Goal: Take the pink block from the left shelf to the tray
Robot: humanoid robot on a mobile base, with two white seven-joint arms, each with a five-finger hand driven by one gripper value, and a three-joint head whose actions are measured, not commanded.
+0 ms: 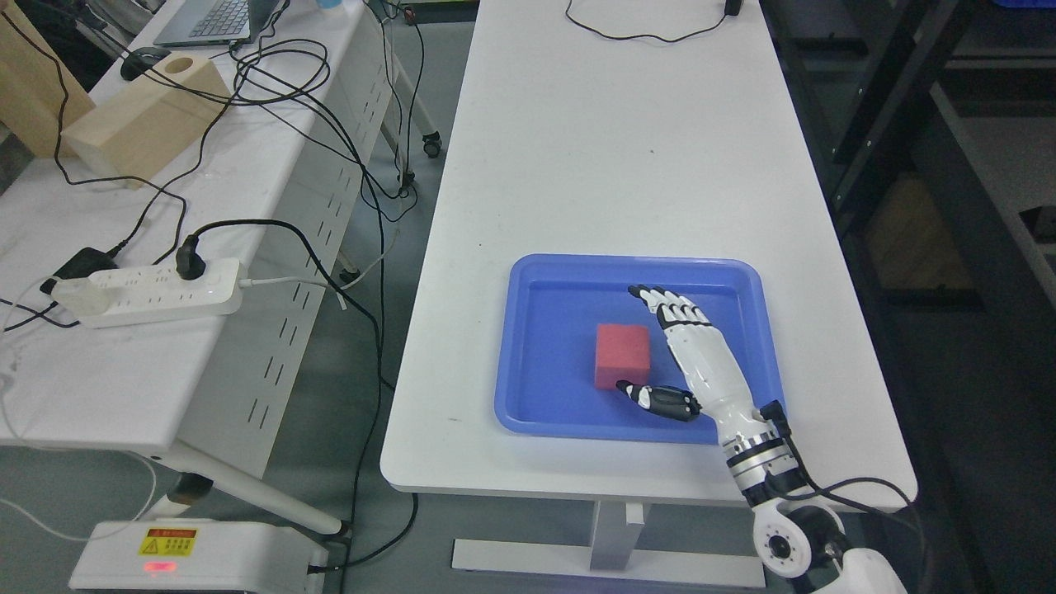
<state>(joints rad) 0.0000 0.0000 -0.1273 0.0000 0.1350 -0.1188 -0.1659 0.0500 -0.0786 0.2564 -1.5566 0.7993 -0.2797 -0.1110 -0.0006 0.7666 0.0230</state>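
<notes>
A pink block (623, 355) lies in the middle of the blue tray (544, 412) on the white table (610, 148). My right hand (639, 342) hovers over the tray just right of the block, with its fingers (668, 304) stretched straight and the thumb (656, 398) spread toward the block's near corner. The hand is open and holds nothing; whether the thumb touches the block is unclear. The right arm enters from the lower right. My left arm does not show.
A second white table (148, 346) at the left carries a power strip (153, 290), cables, a wooden box (144, 115) and a laptop (216, 21). A dark shelf frame (907, 148) stands along the right. A cable (643, 35) lies at the table's far end.
</notes>
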